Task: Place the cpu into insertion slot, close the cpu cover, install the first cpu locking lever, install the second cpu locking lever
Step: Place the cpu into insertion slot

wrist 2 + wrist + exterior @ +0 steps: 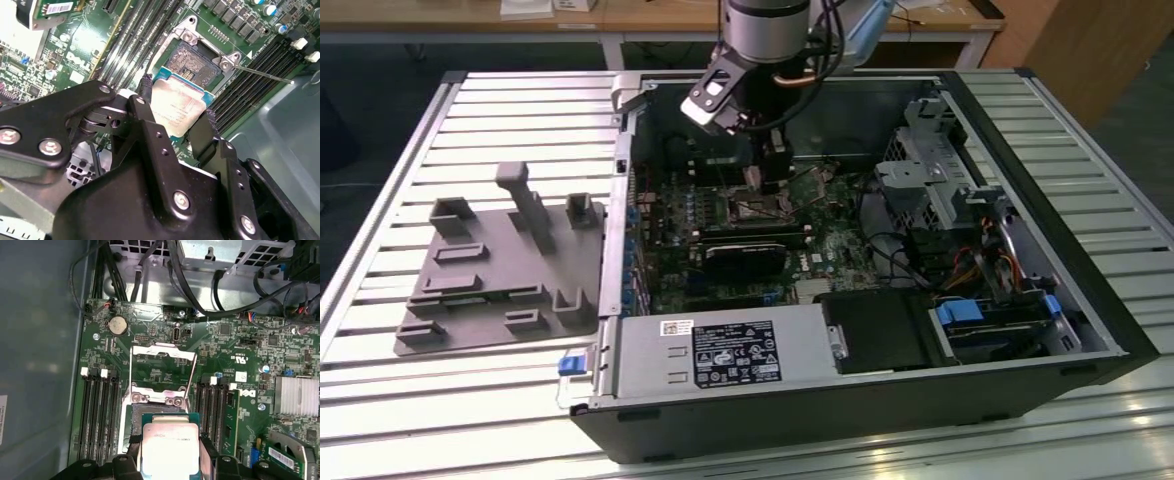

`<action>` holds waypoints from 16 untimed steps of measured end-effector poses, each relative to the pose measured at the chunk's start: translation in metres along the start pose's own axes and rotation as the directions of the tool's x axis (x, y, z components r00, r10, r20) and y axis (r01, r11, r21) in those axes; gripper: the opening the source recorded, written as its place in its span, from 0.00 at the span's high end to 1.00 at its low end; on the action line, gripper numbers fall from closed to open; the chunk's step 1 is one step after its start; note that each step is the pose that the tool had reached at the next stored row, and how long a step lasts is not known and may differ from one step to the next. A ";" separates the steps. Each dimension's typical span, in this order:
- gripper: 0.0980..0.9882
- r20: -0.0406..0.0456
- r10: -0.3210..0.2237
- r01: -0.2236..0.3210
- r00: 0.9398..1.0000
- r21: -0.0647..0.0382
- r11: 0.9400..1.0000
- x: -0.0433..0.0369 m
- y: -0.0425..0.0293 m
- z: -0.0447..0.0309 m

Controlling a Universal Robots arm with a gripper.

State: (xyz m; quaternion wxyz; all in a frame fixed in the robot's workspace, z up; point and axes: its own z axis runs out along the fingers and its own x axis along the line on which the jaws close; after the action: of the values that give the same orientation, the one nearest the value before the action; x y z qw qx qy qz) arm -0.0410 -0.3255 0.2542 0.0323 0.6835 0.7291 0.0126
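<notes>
Jaws grip cpu (177, 107) above insertion slot (192, 60).

**Robotics laboratory or workshop.** A slatted metal table (480, 100) carries an open computer case (854, 410), lying on its side with the motherboard (720, 215) exposed beneath the claw (770, 178). A grey fixture plate (494, 290) lies well apart from the claw on the same table. Wooden tables (654, 18) stand beyond the arm (767, 30).

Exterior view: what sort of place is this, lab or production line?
Probably a robotics lab or test bench: an open computer case sits on a slatted metal table, a grey fixture tray lies beside it, wooden desks stand behind. The gripper holds the cpu inside the case.
</notes>
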 end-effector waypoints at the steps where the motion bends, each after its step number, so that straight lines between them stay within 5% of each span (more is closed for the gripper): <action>1: 0.50 0.000 0.001 -0.001 1.000 0.000 1.000 0.0004 -0.0001 0.0007; 16: 0.50 0.002 0.026 -0.026 1.000 0.000 1.000 0.0023 -0.0021 0.0164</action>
State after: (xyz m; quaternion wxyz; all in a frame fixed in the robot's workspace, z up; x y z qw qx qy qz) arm -0.0423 -0.3238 0.2376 0.0328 0.6930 0.7201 0.0124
